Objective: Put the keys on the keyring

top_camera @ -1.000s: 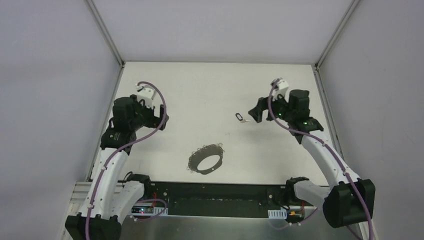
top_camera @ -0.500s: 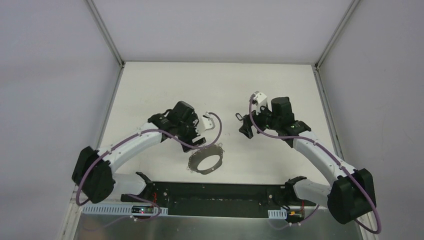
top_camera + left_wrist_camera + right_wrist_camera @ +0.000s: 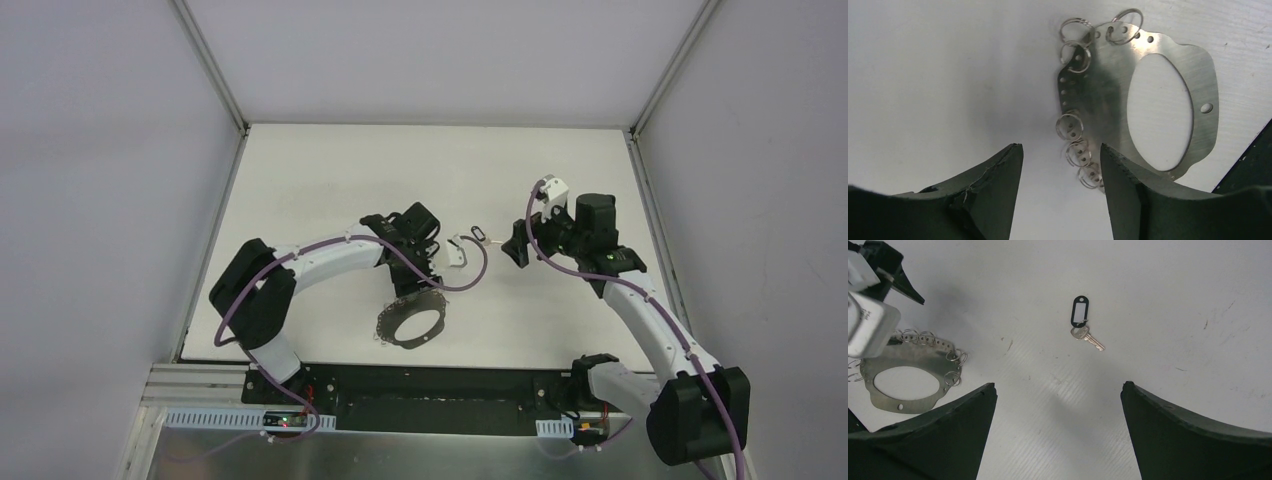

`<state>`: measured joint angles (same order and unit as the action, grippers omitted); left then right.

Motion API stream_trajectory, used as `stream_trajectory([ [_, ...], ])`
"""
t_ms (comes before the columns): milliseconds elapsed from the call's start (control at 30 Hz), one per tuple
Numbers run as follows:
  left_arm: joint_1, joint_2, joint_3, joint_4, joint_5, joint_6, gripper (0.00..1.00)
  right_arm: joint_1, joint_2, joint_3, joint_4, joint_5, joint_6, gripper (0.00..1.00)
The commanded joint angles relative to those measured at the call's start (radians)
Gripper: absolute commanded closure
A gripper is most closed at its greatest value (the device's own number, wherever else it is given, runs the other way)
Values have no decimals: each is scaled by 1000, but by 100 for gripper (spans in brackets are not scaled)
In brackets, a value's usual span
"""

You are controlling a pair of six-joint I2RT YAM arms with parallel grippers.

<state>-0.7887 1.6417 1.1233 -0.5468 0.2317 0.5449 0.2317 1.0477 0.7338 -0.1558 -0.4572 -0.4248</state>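
Since a second ago the left arm has swung from the table's left side to the middle, and its jaws have drawn in part of the way. The right arm has only shifted a little.

The left gripper now hangs over the keyring, pointing down at it. Its fingers stand apart with bare table between them and hold nothing. The keyring lies flat just beyond the tips, off to the side of one finger, not centred in the gap. The nearest of the small rings strung along its rim sit right at that fingertip; whether they touch it I cannot tell. This placement suggests the arm means to take or pin the keyring's edge, so it stays put while a key is fed on.

The key, with its black tag, lies flat and untouched ahead of the right gripper. It is well beyond the tips and roughly in line with the gap. Those fingers are spread wide and empty, which suits a descent straight onto so small a thing. Key and keyring are well apart, so no threading has begun.
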Motion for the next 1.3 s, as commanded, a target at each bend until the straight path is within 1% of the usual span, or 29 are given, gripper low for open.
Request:
stream_trajectory([
  [0, -53, 38, 32, -28, -32, -6, 42, -26, -15, -1, 13, -41, -20, 1],
  [133, -70, 63, 44, -26, -65, -24, 43, -36, -17, -4, 13, -46, -25, 1],
  [367, -102, 116, 84, -48, -175, -28, 54, -51, -21, -5, 9, -73, -19, 1],
  [467, -105, 142, 108, -70, -196, -25, 57, -56, -23, -6, 9, -75, -19, 1],
  [600, -112, 182, 146, -114, -197, -30, 57, -61, -25, -8, 9, -76, -19, 1],
  [767, -111, 204, 159, -118, -147, -78, 59, -66, -21, -4, 4, -83, -19, 1],
  [967, -112, 174, 107, -39, -127, -141, 60, -69, -23, -5, 5, -86, -20, 1],
  [1100, -111, 119, 57, 43, -121, -183, 60, -73, -24, -6, 4, -87, -20, 1],
  [1267, -111, 60, 4, 132, -74, -241, 60, -80, -30, -5, 5, -89, -18, 1],
])
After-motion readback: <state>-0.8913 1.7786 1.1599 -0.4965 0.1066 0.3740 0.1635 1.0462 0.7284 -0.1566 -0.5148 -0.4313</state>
